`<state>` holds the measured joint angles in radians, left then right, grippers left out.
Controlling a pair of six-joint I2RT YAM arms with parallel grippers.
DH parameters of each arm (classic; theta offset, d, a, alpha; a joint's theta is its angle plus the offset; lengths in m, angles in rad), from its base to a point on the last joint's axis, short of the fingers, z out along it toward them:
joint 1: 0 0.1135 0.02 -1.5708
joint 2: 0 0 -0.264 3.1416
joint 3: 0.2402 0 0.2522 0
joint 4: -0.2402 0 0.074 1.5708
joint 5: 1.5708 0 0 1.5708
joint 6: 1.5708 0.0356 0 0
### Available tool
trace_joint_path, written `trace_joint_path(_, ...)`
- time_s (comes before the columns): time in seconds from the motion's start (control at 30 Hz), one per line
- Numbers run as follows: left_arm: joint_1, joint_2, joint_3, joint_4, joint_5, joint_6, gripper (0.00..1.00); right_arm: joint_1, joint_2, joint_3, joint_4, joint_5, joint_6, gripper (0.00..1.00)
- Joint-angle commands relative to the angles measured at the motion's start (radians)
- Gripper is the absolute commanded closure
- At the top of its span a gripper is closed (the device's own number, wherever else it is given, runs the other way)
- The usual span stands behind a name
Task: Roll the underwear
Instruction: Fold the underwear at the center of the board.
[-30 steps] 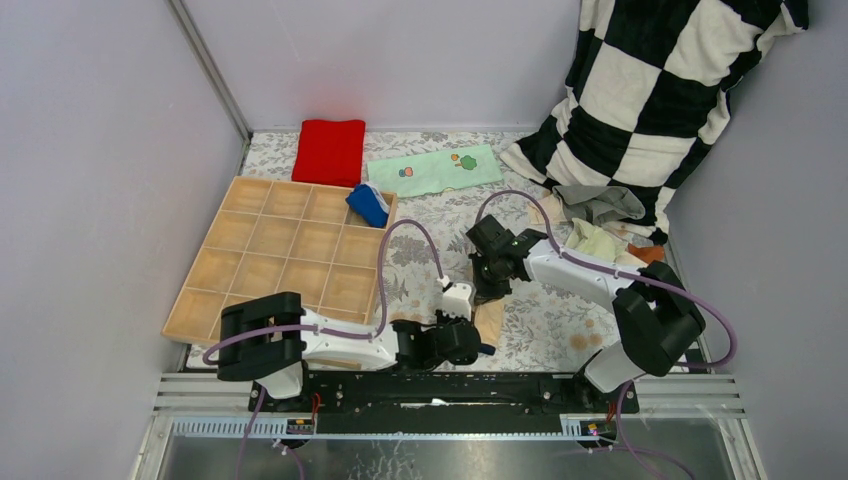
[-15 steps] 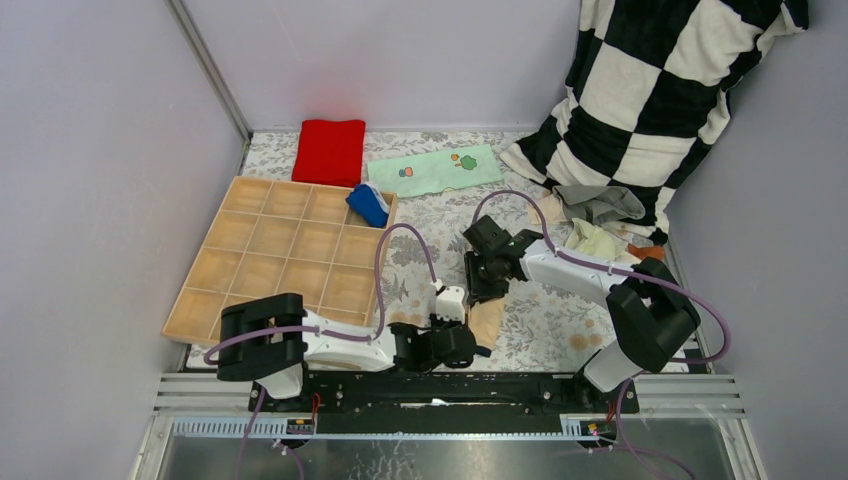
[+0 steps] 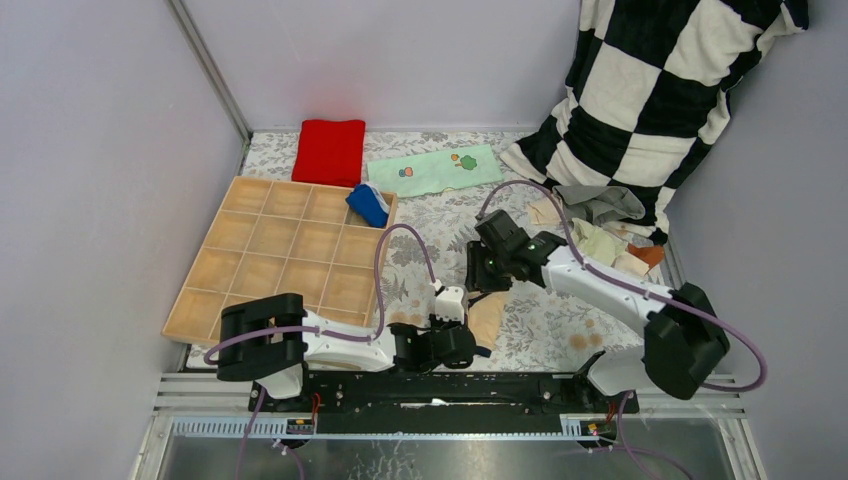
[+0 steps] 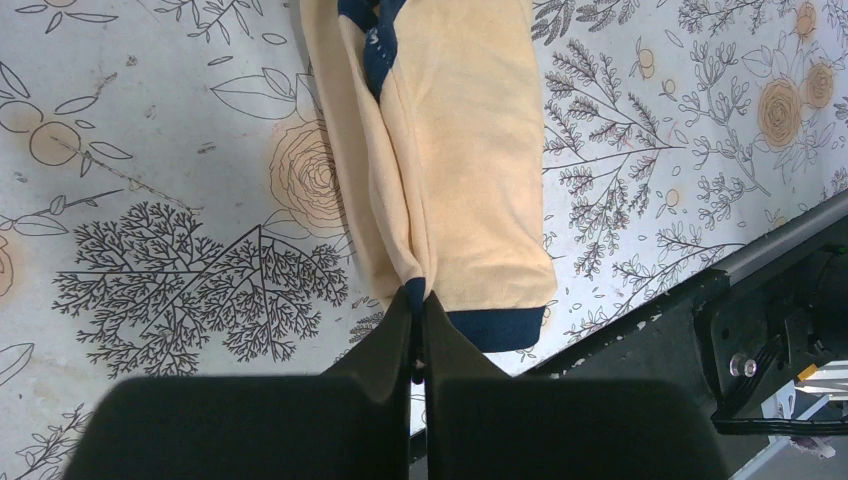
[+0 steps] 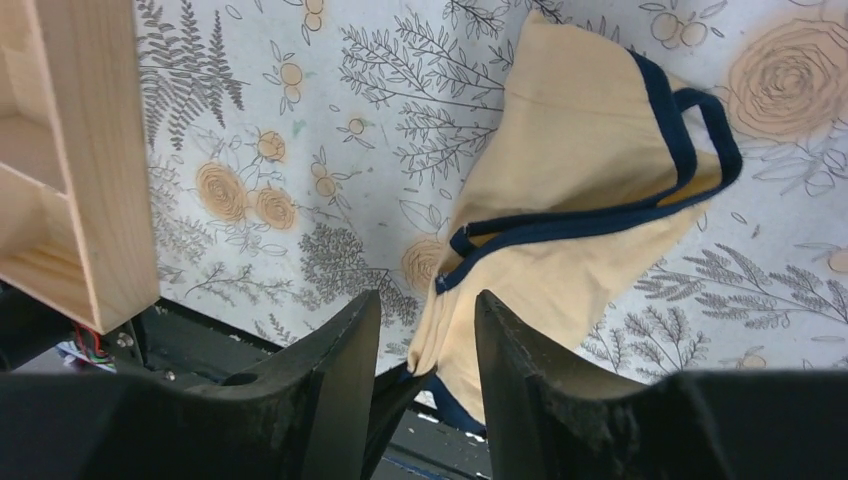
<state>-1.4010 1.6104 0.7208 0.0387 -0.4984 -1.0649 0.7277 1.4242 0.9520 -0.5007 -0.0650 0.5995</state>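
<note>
Wooden divided tray (image 3: 262, 262) noted at left; blue striped brief (image 3: 368, 205) seen in its far right corner cell. Left gripper (image 4: 419, 303) found pressed together, with a fold at the near, dark-trimmed edge of the tan underwear (image 4: 470, 150) pinched between its fingers. The tan piece is laid on the floral table cover (image 3: 440, 215), close to the front edge, between the 2 arms. Right gripper (image 5: 424, 310) held over its far end, fingers spread, nothing gripped. Other briefs (image 3: 600, 210) heaped at right by the checkered cloth (image 3: 660, 90).

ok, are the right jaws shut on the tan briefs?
No, the right wrist view shows the right jaws standing apart, the tan briefs visible through the gap.
</note>
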Motion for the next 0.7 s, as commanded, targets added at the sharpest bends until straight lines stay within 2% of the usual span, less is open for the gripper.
trace_joint_path(0.0,-0.007,-0.013,0.006,0.009,-0.045,-0.008,1.0,0.01,-0.097,-0.061,-0.011,0.059,0.027,0.58)
trace_joint_path(0.07,-0.008,-0.012,0.016,0.001,-0.048,-0.004,0.98,0.01,-0.12,-0.11,-0.002,0.059,0.036,0.71)
trace_joint_path(0.13,-0.007,-0.009,0.023,-0.006,-0.05,-0.001,0.94,0.01,-0.133,-0.146,0.02,0.059,0.044,0.78)
trace_joint_path(0.23,-0.007,-0.01,0.029,-0.017,-0.058,-0.004,0.9,0.01,-0.133,-0.186,0.054,0.03,0.051,0.84)
trace_joint_path(0.4,-0.007,-0.03,0.032,-0.037,-0.078,-0.013,0.77,0.01,-0.098,-0.223,0.114,0.01,0.061,0.85)
trace_joint_path(0.67,-0.006,-0.138,0.033,-0.176,-0.163,-0.042,0.62,0.01,-0.034,-0.252,0.156,0.014,0.062,0.86)
